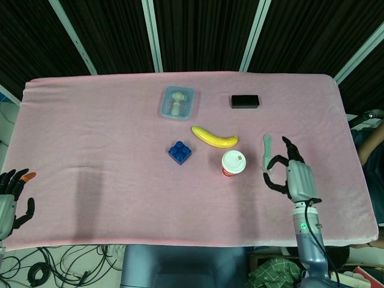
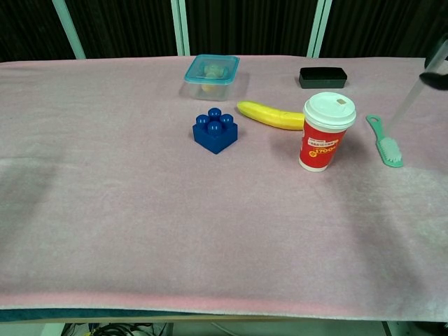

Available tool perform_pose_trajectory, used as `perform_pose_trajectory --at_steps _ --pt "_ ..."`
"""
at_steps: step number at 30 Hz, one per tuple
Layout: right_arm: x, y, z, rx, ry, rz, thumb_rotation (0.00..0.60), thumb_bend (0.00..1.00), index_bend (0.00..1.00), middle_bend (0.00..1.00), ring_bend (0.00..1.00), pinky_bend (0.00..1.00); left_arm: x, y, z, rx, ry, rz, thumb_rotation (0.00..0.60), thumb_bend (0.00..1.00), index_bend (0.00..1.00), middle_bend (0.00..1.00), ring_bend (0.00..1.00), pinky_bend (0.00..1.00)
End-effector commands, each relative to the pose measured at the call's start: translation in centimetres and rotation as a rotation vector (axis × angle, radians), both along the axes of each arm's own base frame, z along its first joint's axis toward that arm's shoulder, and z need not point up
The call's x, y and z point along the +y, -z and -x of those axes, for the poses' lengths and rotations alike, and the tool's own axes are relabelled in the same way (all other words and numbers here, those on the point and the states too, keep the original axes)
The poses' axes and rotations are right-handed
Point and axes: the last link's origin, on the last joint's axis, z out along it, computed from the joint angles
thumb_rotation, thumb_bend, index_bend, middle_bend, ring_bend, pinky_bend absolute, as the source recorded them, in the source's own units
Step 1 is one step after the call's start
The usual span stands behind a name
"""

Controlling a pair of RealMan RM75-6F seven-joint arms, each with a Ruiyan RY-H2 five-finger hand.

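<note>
The right hand (image 1: 292,178) hangs over the pink cloth-covered table (image 1: 96,138) near its right end, fingers spread and curved with a thin clear straw in them; in the chest view only a dark fingertip shows at the top right corner. Nearest to it is the slim green plastic brush (image 1: 267,155), lying flat just left of the hand, handle pointing to the far side. Left of the brush stands the red paper cup with a white lid (image 1: 233,163), upright. Just beyond the cup lies a yellow banana (image 1: 213,138), and left of the cup sits a blue toy building block (image 1: 180,152). Further back are a clear lidded plastic box (image 1: 178,102) and a small black rectangular case (image 1: 245,101). The left hand (image 1: 11,201) hangs off the table's near left corner, fingers spread and holding nothing.
</note>
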Motion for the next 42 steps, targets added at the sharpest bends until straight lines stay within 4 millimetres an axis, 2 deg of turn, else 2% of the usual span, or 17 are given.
perform_pose_trajectory --at_steps 1,5,12,21,29,36,42 --pt "-1.1 -1.6 -0.5 -0.044 0.001 0.017 0.600 0.27 0.57 0.00 0.00 0.16 0.0 0.0 0.0 0.001 0.000 0.000 0.600 0.58 0.19 0.11 0.02 0.01" --pt "-2.8 -2.9 -1.0 -0.080 0.003 0.028 0.600 0.27 0.58 0.00 0.00 0.16 0.0 0.1 0.0 0.003 -0.001 -0.001 0.600 0.58 0.19 0.11 0.02 0.01" --pt "-6.5 -4.5 -3.0 -0.197 -0.019 0.021 0.600 0.28 0.59 0.00 0.00 0.16 0.1 0.1 0.0 0.005 -0.002 -0.003 0.600 0.58 0.19 0.11 0.02 0.01" --pt "-9.2 -4.5 -5.0 -0.152 -0.029 -0.027 0.600 0.29 0.59 0.00 0.00 0.16 0.1 0.1 0.1 0.009 -0.006 -0.006 0.600 0.58 0.19 0.11 0.02 0.01" --pt "-10.4 -4.7 -6.6 -0.105 0.000 -0.083 0.600 0.29 0.60 0.00 0.00 0.16 0.1 0.0 0.1 0.008 -0.008 -0.008 0.600 0.58 0.19 0.11 0.02 0.01" --pt "-10.5 -5.3 -8.2 -0.077 0.026 -0.121 0.600 0.39 0.62 0.00 0.00 0.16 0.1 0.1 0.1 0.009 -0.008 -0.003 0.600 0.58 0.19 0.11 0.02 0.01" --pt "-10.7 -5.9 -8.9 -0.094 0.039 -0.123 0.600 0.39 0.63 0.00 0.00 0.16 0.1 0.1 0.1 0.007 -0.008 -0.005 0.600 0.58 0.19 0.11 0.02 0.01"
